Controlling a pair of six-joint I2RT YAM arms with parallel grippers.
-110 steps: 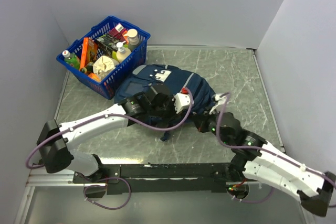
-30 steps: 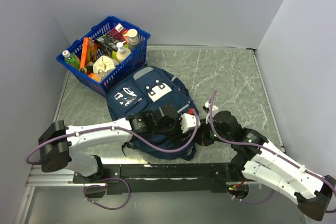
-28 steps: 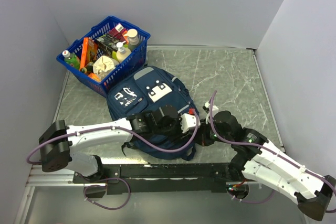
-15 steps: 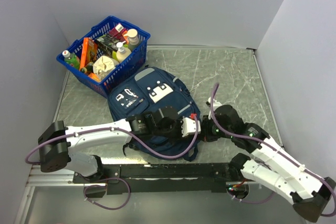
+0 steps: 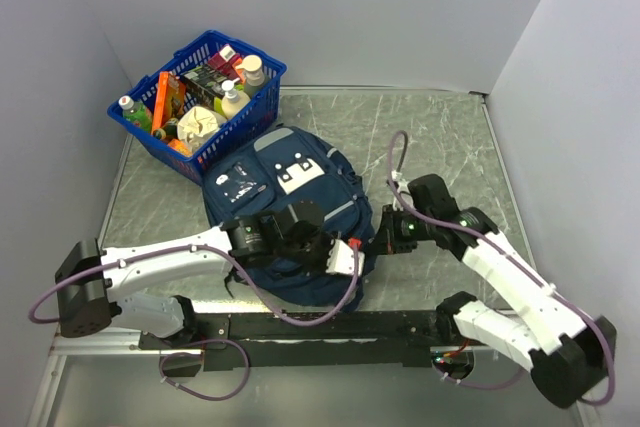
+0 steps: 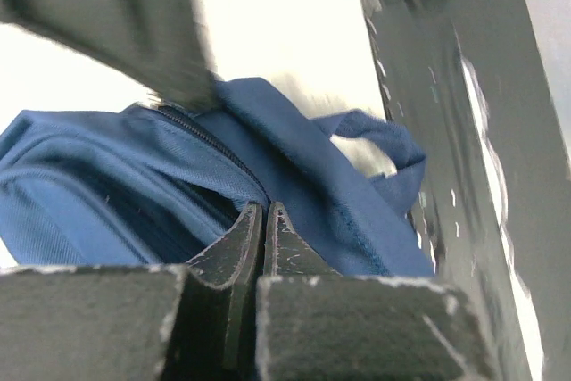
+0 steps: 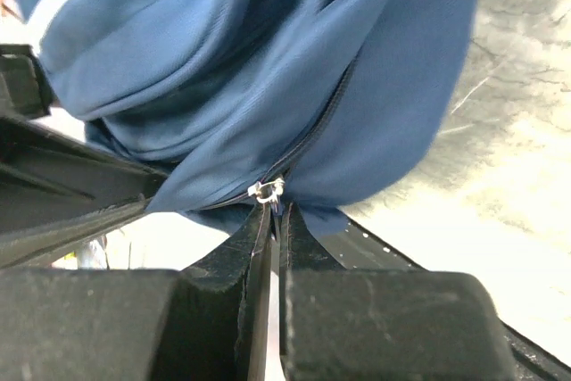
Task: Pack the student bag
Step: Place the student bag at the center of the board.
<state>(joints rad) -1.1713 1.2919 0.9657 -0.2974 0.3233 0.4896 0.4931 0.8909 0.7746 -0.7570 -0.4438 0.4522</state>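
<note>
The right gripper (image 7: 272, 211) grasps the zip pull (image 7: 266, 190) on the bag's right edge. The left gripper (image 6: 265, 220) is clenched, its tips against fabric beside the zip; I cannot tell if it pinches any. The bag (image 5: 250, 202) lies mid-table (image 5: 440, 137), front panel up. Its long axis runs near to far, and the far end leans left toward the basket (image 5: 250, 122).

A blue basket (image 5: 250, 125) sat at the back left of the grey table (image 5: 440, 137), full of bottles (image 5: 252, 69) and boxes (image 5: 207, 77).
</note>
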